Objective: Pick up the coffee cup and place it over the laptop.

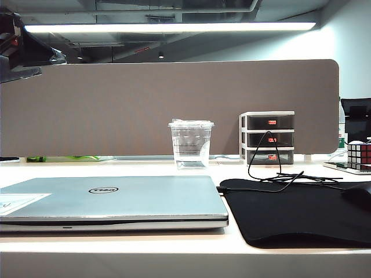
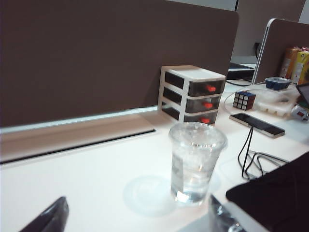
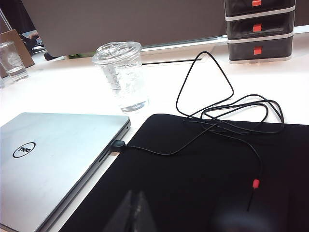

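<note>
Left end effector [image 2: 137,217] spread wide, empty, near coffee cup [image 2: 195,162]; right end effector closed, empty.

- a white desk [image 1: 174,249] fills the foreground.
- a brown fabric partition [image 1: 168,107] stands upright along its far edge, with rounded upper corners.
- overhead, a long strip light [image 1: 168,27] glows under a dark ceiling with exposed pipes [image 1: 174,8].
- a pale wall [image 1: 353,46] rises at the right.
- a second partition [image 2: 282,41] stands at a neighbouring desk.
</note>
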Controlling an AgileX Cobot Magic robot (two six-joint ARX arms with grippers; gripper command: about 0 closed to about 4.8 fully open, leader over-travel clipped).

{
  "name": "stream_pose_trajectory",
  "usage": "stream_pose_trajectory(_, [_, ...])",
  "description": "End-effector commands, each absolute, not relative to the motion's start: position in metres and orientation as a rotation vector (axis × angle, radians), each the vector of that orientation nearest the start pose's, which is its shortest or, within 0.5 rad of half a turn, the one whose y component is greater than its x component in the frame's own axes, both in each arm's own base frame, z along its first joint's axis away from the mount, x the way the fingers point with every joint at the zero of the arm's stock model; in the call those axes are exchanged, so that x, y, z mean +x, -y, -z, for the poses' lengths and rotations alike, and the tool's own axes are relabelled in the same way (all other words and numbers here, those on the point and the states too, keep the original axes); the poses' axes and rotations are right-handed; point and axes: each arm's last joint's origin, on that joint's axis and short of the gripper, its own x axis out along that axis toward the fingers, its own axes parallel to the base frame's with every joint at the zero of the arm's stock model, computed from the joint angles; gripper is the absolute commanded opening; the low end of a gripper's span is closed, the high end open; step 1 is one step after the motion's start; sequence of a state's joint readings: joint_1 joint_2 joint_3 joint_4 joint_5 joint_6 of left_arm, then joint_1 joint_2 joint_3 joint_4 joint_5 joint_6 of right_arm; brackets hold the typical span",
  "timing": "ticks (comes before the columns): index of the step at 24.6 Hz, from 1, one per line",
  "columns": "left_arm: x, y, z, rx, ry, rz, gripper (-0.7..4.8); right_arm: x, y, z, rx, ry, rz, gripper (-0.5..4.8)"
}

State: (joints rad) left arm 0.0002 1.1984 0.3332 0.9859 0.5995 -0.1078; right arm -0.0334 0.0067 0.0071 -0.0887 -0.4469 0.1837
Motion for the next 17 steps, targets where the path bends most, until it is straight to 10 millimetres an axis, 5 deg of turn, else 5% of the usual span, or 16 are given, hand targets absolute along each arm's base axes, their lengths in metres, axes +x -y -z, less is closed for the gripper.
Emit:
stream_pose_trajectory(1, [0.218,0.016,-0.223,-0.044,0.171,0.603,3.68,0.095,-0.010,-0.156,0.202,-0.121,-0.410,-0.06])
stream_pose_trajectory(9, [0.281,0.025,-0.240,0.007,0.118,0.877,3.78,0.095,-0.010,-0.156,0.202,-0.121,-0.410,-0.06])
stream_pose_trajectory(11, [0.297,0.029,-0.244,0.016,0.128,0.901,4.74,0.095,-0.010,-0.156,0.202,-0.121,-0.410,-0.06])
stream_pose_trajectory(12, [0.302,0.030,-0.245,0.022,0.132,0.903,4.79,0.095,-0.010,-0.156,0.202,-0.121,-0.410,-0.06])
stream_pose_trajectory(17, [0.341,0.035,-0.229,0.017,0.083,0.963,4.79,0.095,-0.010,-0.156,0.202,-0.122,-0.410,-0.06])
